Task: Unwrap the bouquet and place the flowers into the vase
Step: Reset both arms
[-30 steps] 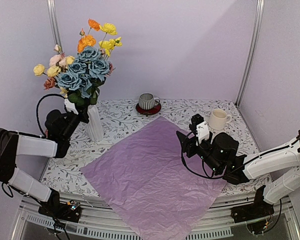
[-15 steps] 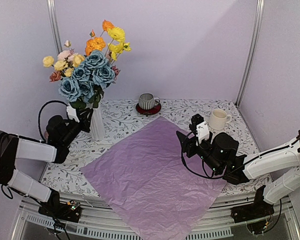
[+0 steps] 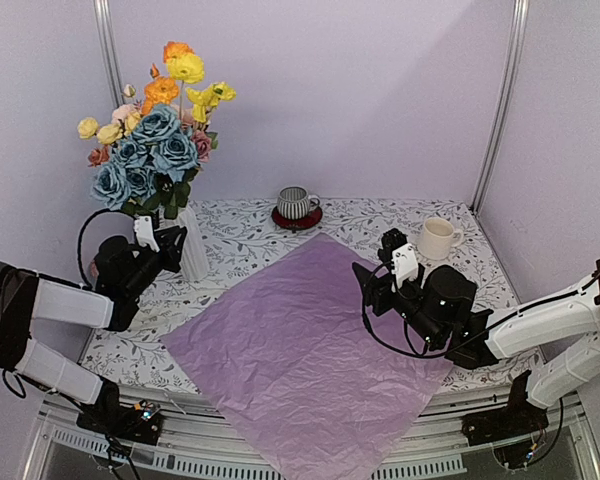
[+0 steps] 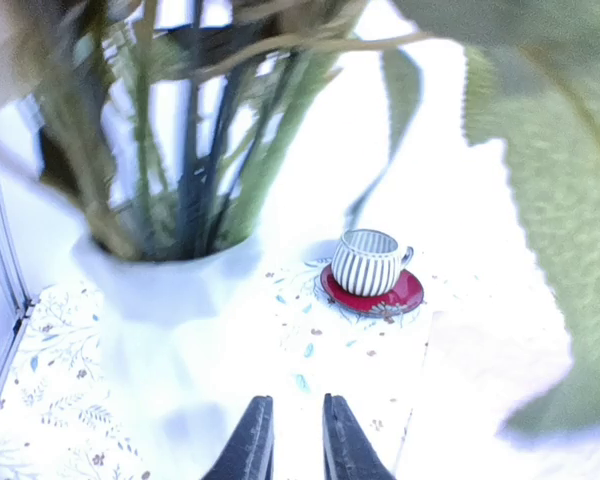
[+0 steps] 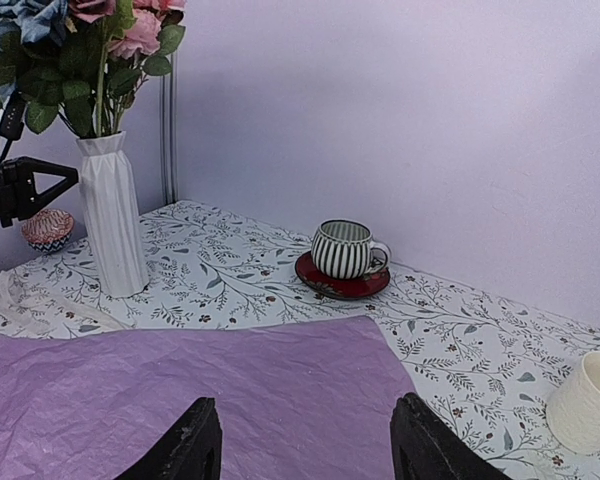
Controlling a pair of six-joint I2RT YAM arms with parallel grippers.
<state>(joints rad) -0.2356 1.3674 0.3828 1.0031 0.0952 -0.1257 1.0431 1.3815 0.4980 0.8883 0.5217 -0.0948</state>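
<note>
The left gripper [image 4: 294, 425] is parted by a narrow gap, nothing pinched; the vase [image 4: 155, 300] is seen near, at 11 o'clock of its tips. The right gripper [image 5: 305, 440] is spread wide, empty, held above the paper [image 3: 300, 350]. The flowers [image 3: 145, 150] are stood upright in the white ribbed vase, at the table's 10 o'clock.

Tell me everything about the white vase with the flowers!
The vase is tall, slim and white, with ribs running up its sides, and a wide mouth. It stands upright at the back left of the flowery table, off the purple paper. Green stems of the flowers fill its mouth. The left gripper sits close beside it, open.
</note>
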